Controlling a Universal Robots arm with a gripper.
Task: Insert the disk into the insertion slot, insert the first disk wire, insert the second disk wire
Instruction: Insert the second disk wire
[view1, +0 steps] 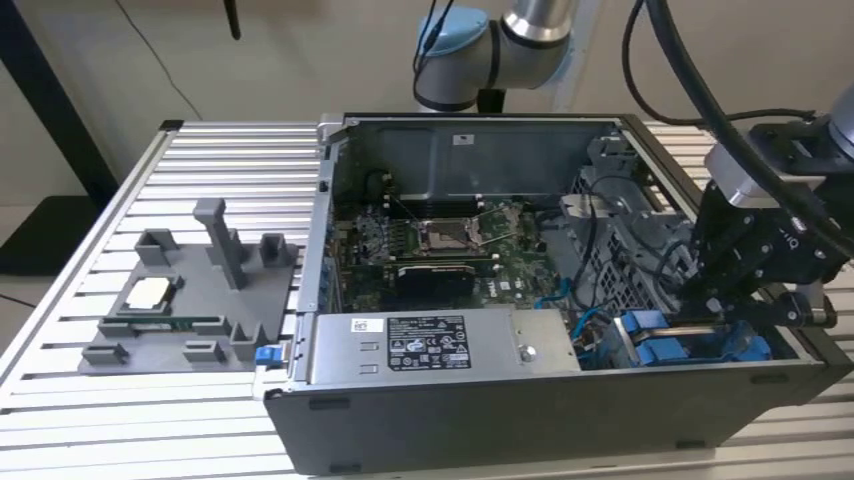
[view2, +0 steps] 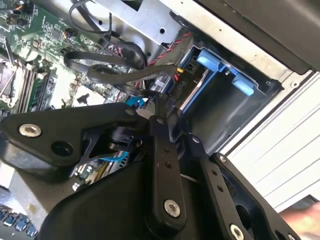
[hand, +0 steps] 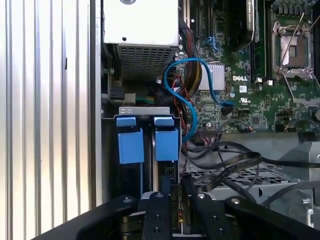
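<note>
The gripper (view1: 707, 318) hung low over the corner of the open computer case (view1: 534, 420) at the exterior view's right, just above the slot (view1: 694, 350), where blue plastic tabs (view1: 654, 340) were visible. In the first wrist view the black fingers (hand: 156, 210) stood close together, directly beside the slot (hand: 147, 165), and the two blue tabs (hand: 131, 142) sat side by side at its end. In the second wrist view the fingers (view2: 159, 127) met near a small connector with red and black wires (view2: 172, 80) at the end of the disk (view2: 192, 92), which seemed to lie already inside the slot (view2: 235, 107); whether the fingers clamped on a wire or only stood together I could not tell, because the fingertips were partly hidden. A blue cable (hand: 190, 100) curved from the motherboard (hand: 250, 95) toward the slot. The grey power supply (view1: 441, 345) lay along the front wall of the case. At the exterior view's left, a grey fixture (view1: 187, 300) rested on the ribbed table (view1: 80, 400), well apart from the gripper.
</note>
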